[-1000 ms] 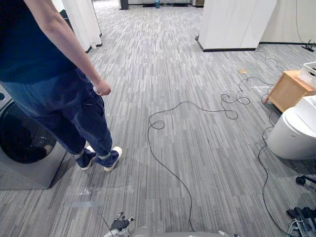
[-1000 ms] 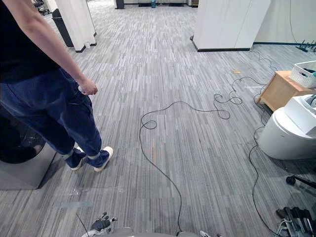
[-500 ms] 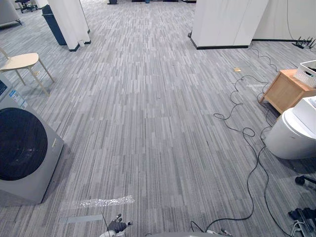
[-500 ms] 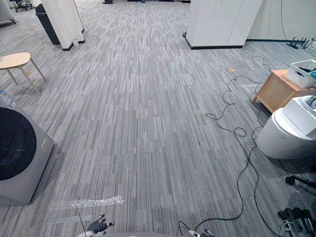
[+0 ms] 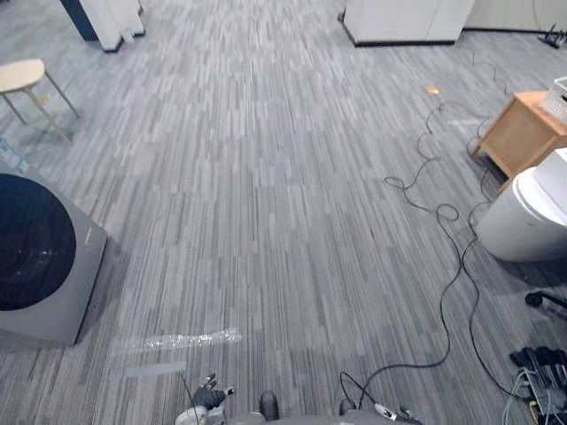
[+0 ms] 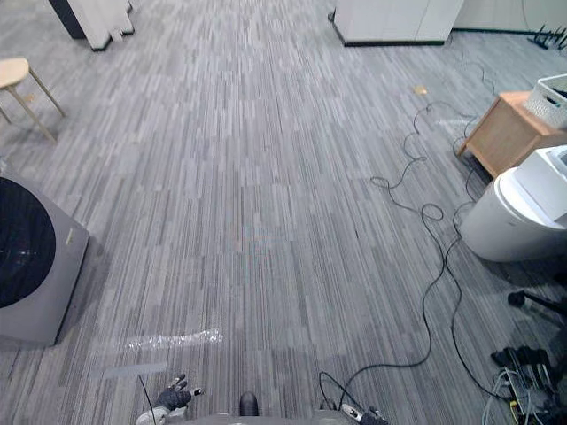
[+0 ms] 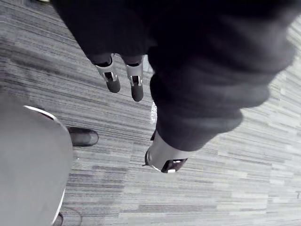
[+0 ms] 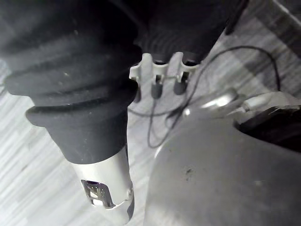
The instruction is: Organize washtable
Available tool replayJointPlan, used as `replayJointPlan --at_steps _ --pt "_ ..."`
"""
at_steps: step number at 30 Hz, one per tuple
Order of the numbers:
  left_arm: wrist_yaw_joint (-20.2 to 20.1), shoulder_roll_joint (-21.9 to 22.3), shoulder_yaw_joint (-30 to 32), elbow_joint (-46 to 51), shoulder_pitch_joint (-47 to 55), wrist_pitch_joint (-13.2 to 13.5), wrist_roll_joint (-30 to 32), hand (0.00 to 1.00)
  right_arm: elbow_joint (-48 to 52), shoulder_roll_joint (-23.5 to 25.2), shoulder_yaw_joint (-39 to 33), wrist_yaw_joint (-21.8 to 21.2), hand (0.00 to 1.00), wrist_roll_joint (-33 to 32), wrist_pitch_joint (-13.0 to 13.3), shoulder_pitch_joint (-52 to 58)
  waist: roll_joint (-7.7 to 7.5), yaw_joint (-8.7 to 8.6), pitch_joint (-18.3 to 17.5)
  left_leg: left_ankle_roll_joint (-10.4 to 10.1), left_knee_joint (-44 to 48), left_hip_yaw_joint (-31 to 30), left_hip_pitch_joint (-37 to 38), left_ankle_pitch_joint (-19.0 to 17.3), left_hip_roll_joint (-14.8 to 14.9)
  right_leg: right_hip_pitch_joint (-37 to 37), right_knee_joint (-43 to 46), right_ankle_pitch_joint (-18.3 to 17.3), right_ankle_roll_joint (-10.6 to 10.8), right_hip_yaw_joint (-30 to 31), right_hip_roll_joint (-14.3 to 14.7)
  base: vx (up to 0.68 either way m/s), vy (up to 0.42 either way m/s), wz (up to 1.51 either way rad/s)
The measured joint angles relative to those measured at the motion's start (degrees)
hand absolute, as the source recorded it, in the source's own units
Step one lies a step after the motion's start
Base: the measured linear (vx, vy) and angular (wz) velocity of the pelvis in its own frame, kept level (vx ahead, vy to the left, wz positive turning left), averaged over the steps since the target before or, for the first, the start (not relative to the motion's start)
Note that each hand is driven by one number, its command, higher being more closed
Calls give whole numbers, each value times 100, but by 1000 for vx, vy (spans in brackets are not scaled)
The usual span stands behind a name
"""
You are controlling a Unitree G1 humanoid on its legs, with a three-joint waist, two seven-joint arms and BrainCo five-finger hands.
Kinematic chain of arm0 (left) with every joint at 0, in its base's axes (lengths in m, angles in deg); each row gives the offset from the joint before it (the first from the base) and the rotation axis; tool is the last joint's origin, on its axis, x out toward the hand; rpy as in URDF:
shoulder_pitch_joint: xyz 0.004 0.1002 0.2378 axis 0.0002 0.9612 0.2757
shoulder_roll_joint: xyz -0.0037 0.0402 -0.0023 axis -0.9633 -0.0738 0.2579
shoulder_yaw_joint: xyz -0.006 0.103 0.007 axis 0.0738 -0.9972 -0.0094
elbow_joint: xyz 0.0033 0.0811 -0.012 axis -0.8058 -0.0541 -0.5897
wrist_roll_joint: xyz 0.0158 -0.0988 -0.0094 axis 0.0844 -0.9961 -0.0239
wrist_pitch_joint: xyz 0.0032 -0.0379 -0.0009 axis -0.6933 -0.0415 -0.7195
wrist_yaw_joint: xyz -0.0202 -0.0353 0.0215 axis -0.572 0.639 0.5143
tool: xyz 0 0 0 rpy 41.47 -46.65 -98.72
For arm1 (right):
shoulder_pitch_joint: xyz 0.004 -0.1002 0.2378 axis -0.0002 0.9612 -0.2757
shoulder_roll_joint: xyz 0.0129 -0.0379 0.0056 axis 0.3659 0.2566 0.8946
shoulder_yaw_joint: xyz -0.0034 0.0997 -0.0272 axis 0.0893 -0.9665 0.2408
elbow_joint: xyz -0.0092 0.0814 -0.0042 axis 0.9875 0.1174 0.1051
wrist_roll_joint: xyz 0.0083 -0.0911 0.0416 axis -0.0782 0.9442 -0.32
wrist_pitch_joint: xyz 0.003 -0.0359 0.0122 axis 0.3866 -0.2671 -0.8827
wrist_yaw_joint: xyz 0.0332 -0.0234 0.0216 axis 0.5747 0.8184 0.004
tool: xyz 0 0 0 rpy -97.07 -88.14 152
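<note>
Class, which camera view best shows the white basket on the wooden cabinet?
The right eye view: most of the white basket sits visible on the wooden cabinet. The left eye view catches just its corner at the picture's edge; both wrist views face the carpet.

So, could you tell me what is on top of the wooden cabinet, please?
A white basket stands on the wooden cabinet, partly cut off at the view's edge. Its wall hides whatever lies inside, and the basket covers the cabinet top beneath it.

A low wooden table (image 5: 518, 135) stands upright at the far right, a white basket (image 6: 554, 99) on top.
</note>
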Motion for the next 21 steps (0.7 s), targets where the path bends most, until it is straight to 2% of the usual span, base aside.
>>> replayJointPlan --at_steps 1,3,5,6,7,9,11,13,14,15,16,17,18,19,20,21 --pt "2 -35 18 17 0 -1 0 0 1 10 0 1 0 -30 0 -10 -15 3 16 15 3 6 2 -62 -14 -2 36 -34 15 -2 -17 88 7 -6" --pt "10 -49 25 35 -14 -6 -1 0 18 15 -13 -3 0 -64 21 -44 -25 -10 71 108 5 -36 42 -201 -52 -233 664 -281 93 -12 -99 97 -4 -3" --pt "12 42 24 35 -39 -8 0 0 207 -62 -52 -2 0 -150 55 -67 166 -63 256 175 11 -98 208 -303 69 -706 1972 -299 112 -37 -43 76 -6 8" --pt "15 49 32 39 -48 -10 -7 0 302 -36 -119 14 0 -271 115 -93 204 -142 391 282 84 -183 414 -400 95 -1213 3199 -245 -19 -29 -81 182 34 23" --pt "22 62 10 33 -90 -41 -3 0 406 -59 -133 19 0 -389 153 -64 271 -150 450 260 288 -206 460 -622 204 -1568 3657 -590 -149 -7 -34 204 47 16" --pt "24 26 9 17 -98 -40 3 0 443 -60 -106 19 0 -516 163 -28 274 -128 461 182 530 -199 473 -871 368 -2068 3564 -732 -131 -177 150 252 72 2" --pt "20 49 0 5 -130 -44 2 0 442 -55 -108 81 0 -626 184 -32 288 -144 476 70 613 -248 537 -1059 483 -2478 2908 -646 -127 -344 269 351 41 9" --pt "10 59 -12 4 -142 -52 11 0 439 -38 -107 120 0 -749 216 -13 290 -176 561 -136 564 -336 764 -1208 535 -2671 1753 -229 -75 -476 329 422 -45 25" --pt "7 55 -9 3 -139 -67 16 0 439 15 -108 122 0 -791 219 22 250 -231 620 -353 533 -408 996 -1359 530 -2711 1085 142 -79 -537 324 546 -152 54" --pt "4 57 -6 2 -98 -74 57 0 448 30 -121 126 0 -855 219 37 250 -302 639 -487 530 -491 1176 -1523 546 -2796 856 306 -167 -598 314 680 -240 70" --pt "-2 60 14 3 -60 -75 104 0 461 29 -127 126 0 -881 213 69 284 -346 632 -701 539 -502 1314 -1668 623 -2843 933 303 -229 -646 319 735 -301 78" --pt "-15 53 59 4 14 -76 128 0 502 51 -143 133 0 -892 213 114 282 -413 605 -806 644 -551 1424 -1733 672 -2898 1140 246 -344 -664 348 652 -295 88" --pt "-18 105 219 27 21 -76 124 0 529 104 -237 114 0 -896 202 173 227 -449 577 -837 1146 -577 1364 -1756 754 -2949 1510 798 -692 -595 398 715 -363 70" --pt "-18 167 291 37 20 -77 124 0 564 100 -277 104 0 -896 203 184 303 -434 518 -839 1543 -564 1209 -1755 870 -2963 1636 933 -797 -632 473 746 -414 31" --pt "-16 302 403 39 22 -105 125 0 649 23 -359 100 0 -892 207 158 568 -373 450 -963 2489 -517 795 -1616 1170 -2944 1808 781 -904 -696 708 910 -505 -37" --pt "-13 397 558 85 2 -136 112 0 708 -54 -352 106 0 -779 220 79 704 -331 473 -929 3495 -446 414 -1053 1408 -2771 1888 531 -1034 -673 979 767 -411 -58"
